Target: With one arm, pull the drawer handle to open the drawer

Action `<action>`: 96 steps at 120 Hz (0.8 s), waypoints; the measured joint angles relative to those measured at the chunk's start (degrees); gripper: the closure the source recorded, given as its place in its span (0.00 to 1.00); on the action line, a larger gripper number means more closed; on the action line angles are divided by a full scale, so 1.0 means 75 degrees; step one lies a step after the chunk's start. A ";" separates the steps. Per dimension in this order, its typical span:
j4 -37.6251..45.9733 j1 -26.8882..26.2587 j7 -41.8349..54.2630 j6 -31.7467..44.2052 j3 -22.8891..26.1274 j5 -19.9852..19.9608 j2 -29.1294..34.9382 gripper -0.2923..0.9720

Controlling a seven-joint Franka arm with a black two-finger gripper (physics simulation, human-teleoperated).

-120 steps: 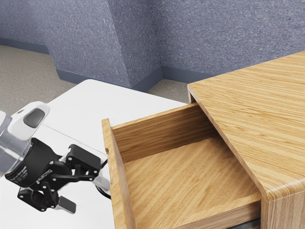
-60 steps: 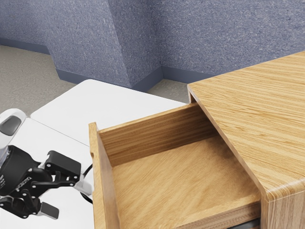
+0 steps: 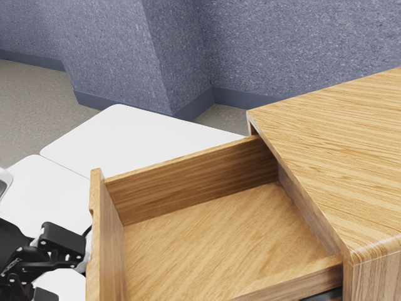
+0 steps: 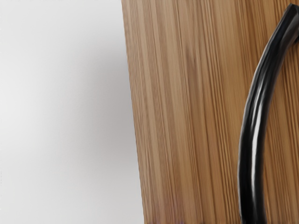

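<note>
The wooden drawer [image 3: 219,235] stands pulled far out of the wooden cabinet [image 3: 338,144], and its inside is bare. Its front panel [image 3: 100,244] faces the exterior view's left. My black gripper [image 3: 86,249] sits low at that view's left edge, pressed against the outer face of the panel, its fingers wide open and one of them hooked behind the drawer handle, which shows only in bits there. In the wrist view the curved black handle [image 4: 254,140] runs along the wood-grain drawer front [image 4: 187,112], right before my hand.
White table panels [image 3: 138,141] lie under and behind my hand, seen also as a white surface [image 4: 60,112] beside the drawer front. Blue-grey walls and a beige floor lie behind.
The drawer has slid further out toward the exterior view's left, and my gripper has moved with it, down and left toward the picture's corner.
</note>
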State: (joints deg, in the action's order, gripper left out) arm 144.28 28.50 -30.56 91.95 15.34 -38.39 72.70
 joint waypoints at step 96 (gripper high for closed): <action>-0.8568 0.1511 -0.1484 -0.1388 0.2206 0.3932 -0.9108 0.23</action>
State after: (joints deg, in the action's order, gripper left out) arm 80.02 39.83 -41.69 81.55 31.88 -8.90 4.40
